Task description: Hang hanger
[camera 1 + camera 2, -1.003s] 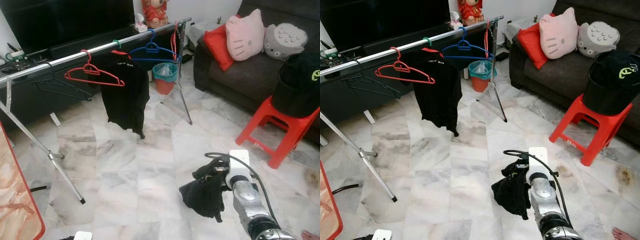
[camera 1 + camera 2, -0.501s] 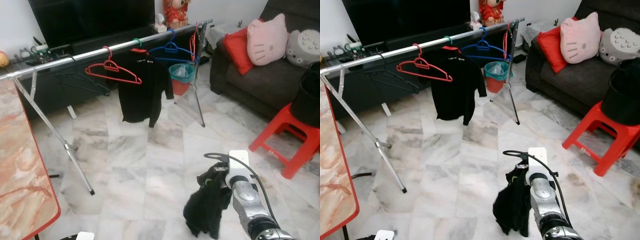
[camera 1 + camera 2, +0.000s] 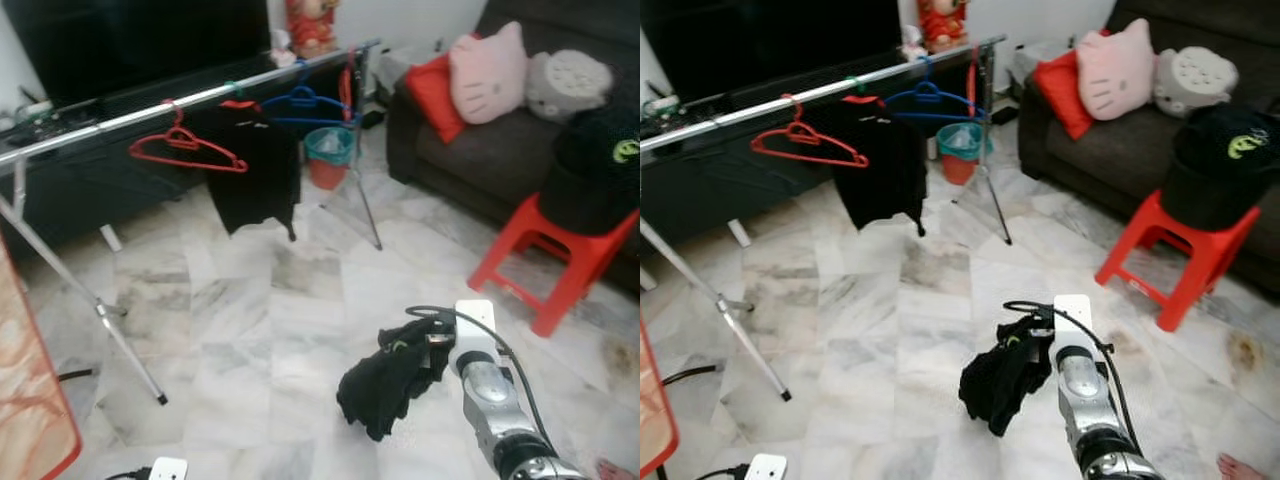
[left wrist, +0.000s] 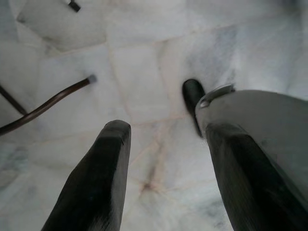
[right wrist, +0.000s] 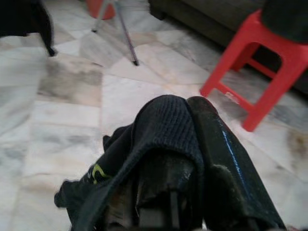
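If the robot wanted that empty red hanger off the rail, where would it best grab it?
Probably the red hanger by its neck, just under the hook over the rail, coming from the front. The bare triangle hangs free there, and lifting at the hook would unhook it cleanly.

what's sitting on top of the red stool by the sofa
A black bucket-like container stands on the red stool, with black clothing bearing a yellow-green logo heaped in its top.

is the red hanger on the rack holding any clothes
No, the red hanger hangs bare on the rack rail, beside the black shirt, which is on a separate hanger.
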